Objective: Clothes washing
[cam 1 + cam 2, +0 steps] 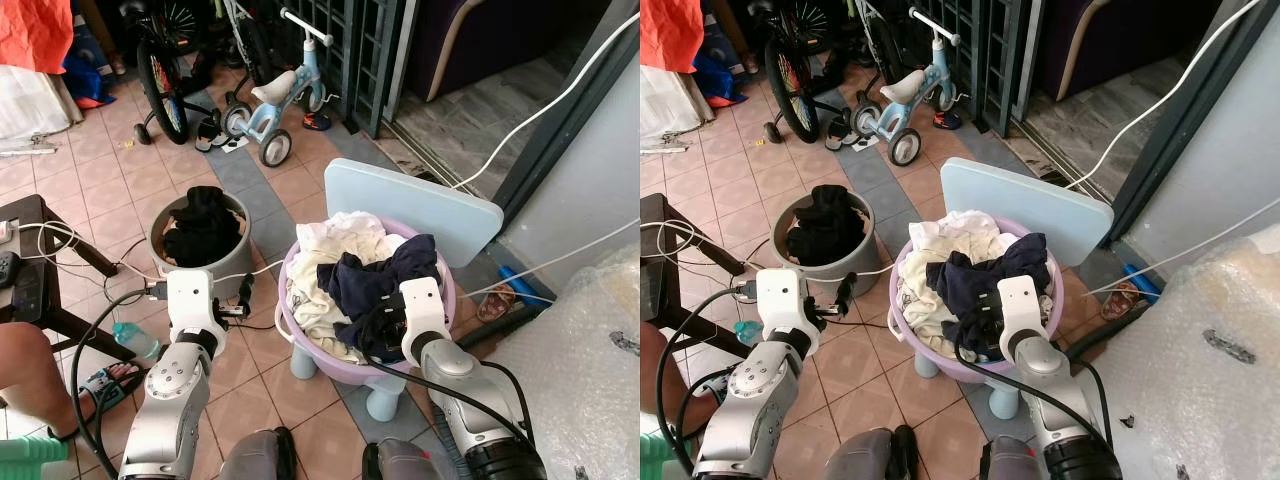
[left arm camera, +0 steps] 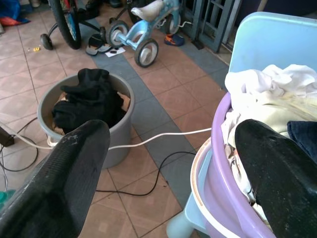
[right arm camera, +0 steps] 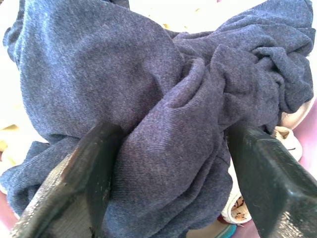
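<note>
1. The right gripper (image 3: 168, 163) is reaching down into the laundry with its two black fingers spread wide, one on each side of a bunched fold of the navy garment (image 1: 372, 282); the cloth is lying between them but is not yet pinched.
2. Just beyond and beneath that garment, white clothes (image 1: 335, 245) are filling the lavender basin (image 1: 445, 300), which is sitting on a pale blue stool (image 1: 383, 402).
3. The left gripper (image 2: 168, 163) is hovering beside the basin's rim, fingers spread with nothing between them, pointing toward the grey bucket (image 1: 162, 262) of dark clothes (image 1: 203, 225) ahead of it.
4. White and black cables (image 2: 163, 141) are trailing across the tiles below the left gripper, between bucket and basin.
5. Risks, as I judge them: closing on this thick fold could drag tangled white pieces out too, or tip the basin on its stool; a shallow pinch could let the cloth slip; the left arm could snag the cables.
</note>
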### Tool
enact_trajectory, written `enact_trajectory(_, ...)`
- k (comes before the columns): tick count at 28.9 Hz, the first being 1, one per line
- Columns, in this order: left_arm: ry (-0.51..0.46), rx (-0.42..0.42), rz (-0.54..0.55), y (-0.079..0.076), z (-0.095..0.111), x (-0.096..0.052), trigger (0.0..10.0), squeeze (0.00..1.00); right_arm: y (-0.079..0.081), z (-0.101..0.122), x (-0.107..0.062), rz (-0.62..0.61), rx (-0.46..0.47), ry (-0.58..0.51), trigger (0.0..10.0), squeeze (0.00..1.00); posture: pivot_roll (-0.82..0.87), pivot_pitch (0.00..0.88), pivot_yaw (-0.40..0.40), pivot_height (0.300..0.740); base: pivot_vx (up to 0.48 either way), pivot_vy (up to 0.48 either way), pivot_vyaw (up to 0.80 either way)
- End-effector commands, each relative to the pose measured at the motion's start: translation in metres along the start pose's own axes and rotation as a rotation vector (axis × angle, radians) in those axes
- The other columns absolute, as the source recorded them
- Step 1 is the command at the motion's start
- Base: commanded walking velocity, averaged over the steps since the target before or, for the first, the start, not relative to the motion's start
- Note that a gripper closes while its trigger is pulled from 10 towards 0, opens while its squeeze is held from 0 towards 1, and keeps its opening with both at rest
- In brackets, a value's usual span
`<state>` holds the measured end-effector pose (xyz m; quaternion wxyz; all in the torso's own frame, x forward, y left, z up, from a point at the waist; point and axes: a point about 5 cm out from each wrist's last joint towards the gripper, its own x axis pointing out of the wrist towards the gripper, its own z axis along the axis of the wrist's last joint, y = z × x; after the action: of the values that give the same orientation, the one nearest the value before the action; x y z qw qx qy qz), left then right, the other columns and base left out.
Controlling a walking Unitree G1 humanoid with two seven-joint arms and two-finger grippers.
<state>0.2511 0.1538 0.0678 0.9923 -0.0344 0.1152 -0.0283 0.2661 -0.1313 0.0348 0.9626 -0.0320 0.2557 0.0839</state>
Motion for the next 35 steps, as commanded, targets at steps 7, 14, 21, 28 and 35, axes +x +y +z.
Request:
enact_trajectory(7,0.011,0.004,0.0,0.0,-0.003,0.003,10.0,0.0,0.003,-0.001,0.002,0.039,0.071,0.019,0.0,0.0,-0.07,0.088,0.045,0.74,0.0,0.0,0.0)
enact_trajectory(14,0.009,0.002,-0.005,-0.002,-0.004,0.006,10.0,0.0,0.011,-0.01,0.001,0.105,0.099,0.077,0.0,0.0,-0.07,0.09,0.042,0.74,0.0,0.0,0.0)
enact_trajectory(21,0.009,0.001,-0.004,-0.002,-0.004,0.008,10.0,0.0,0.015,-0.01,0.001,0.14,0.148,0.084,0.0,0.0,-0.07,0.092,0.045,0.74,0.0,0.0,0.0)
enact_trajectory(28,0.009,-0.003,-0.016,-0.005,-0.004,0.009,10.0,0.0,0.011,-0.007,0.003,0.114,0.198,0.07,0.0,0.0,-0.08,0.091,0.043,0.74,0.0,0.0,0.0)
enact_trajectory(35,0.006,-0.001,-0.023,-0.007,-0.004,0.011,10.0,0.0,0.007,0.0,0.004,0.086,0.238,0.017,0.0,0.0,-0.08,0.088,0.044,0.74,0.0,0.0,0.0)
